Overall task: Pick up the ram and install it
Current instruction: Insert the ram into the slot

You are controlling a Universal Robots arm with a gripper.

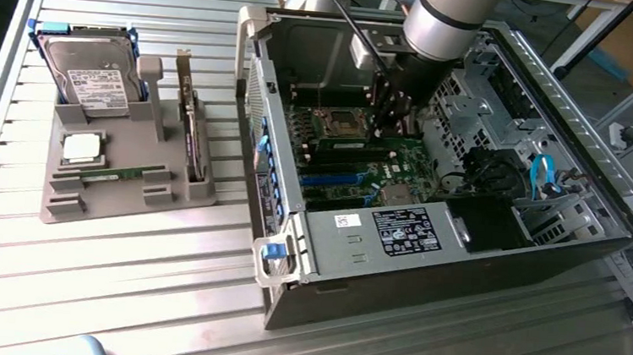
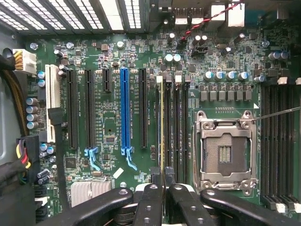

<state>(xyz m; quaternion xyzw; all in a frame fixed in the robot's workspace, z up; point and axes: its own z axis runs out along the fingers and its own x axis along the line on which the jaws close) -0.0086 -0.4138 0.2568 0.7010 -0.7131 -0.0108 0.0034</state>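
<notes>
Jaws (image 2: 163,176) nearly closed, pinching the ram (image 2: 162,132) edge-on. I see it poised over the slots just beside the socket (image 2: 225,150). My one arm (image 1: 442,22) reaches steeply down into the open case (image 1: 288,252), wrist square above the board (image 2: 110,127). Further off on the surface (image 1: 116,280), one tray (image 1: 126,150) carries one drive (image 1: 93,79), one processor (image 1: 81,149), one card (image 1: 190,134) and one spare stick (image 1: 111,175).
</notes>
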